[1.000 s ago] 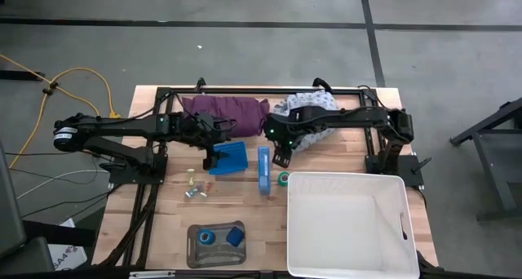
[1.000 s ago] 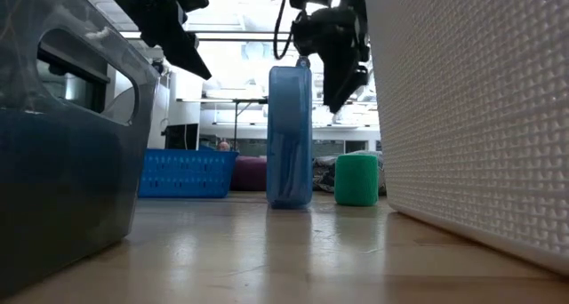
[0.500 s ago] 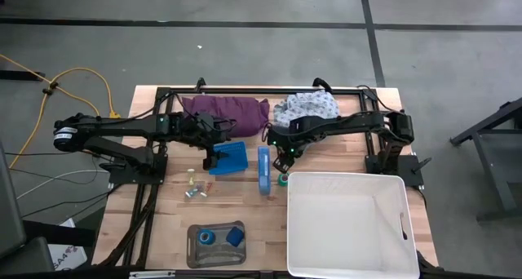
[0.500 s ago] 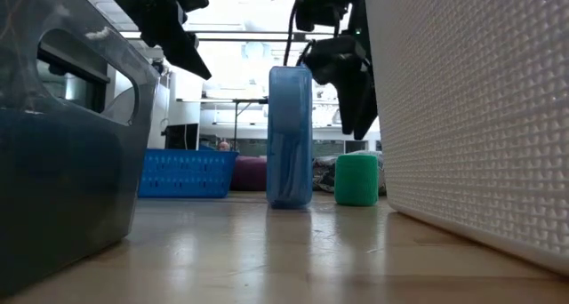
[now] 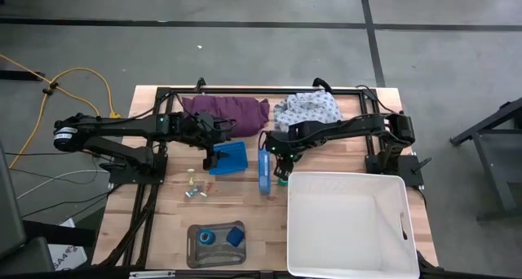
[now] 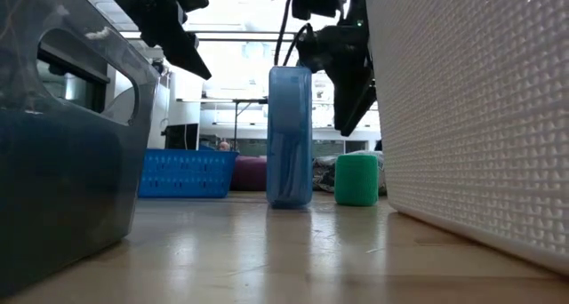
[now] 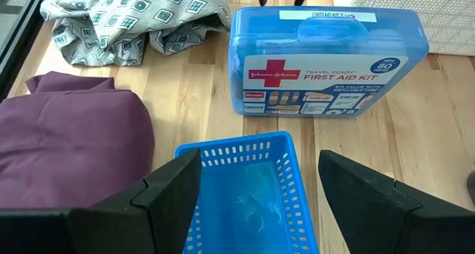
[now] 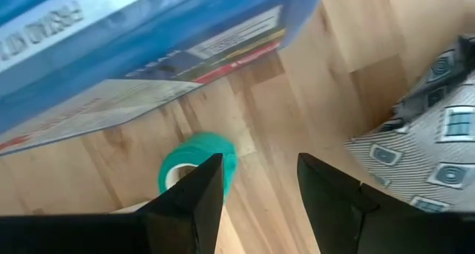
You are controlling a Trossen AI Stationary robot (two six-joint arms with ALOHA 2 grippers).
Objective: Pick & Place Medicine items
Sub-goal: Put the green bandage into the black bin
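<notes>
The right gripper (image 5: pixel 280 161) hangs with fingers parted and empty just above the green roll (image 5: pixel 282 179), which stands on the table (image 5: pixel 245 199) directly below its tips, beside the upright first aid kit (image 5: pixel 263 170) (its red cross shows in the left wrist view). The left gripper (image 5: pixel 212 157), fingers spread and holding nothing, hovers over the blue basket (image 5: pixel 232 158). Nearer the front, tiny pale vial-like pieces (image 5: pixel 194 188) lie loose.

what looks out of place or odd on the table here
The blue first aid kit stands upright on its narrow edge rather than lying flat, and could tip. Tiny pale vials lie scattered loose on the wood. Two crumpled cloths sit at the back.
</notes>
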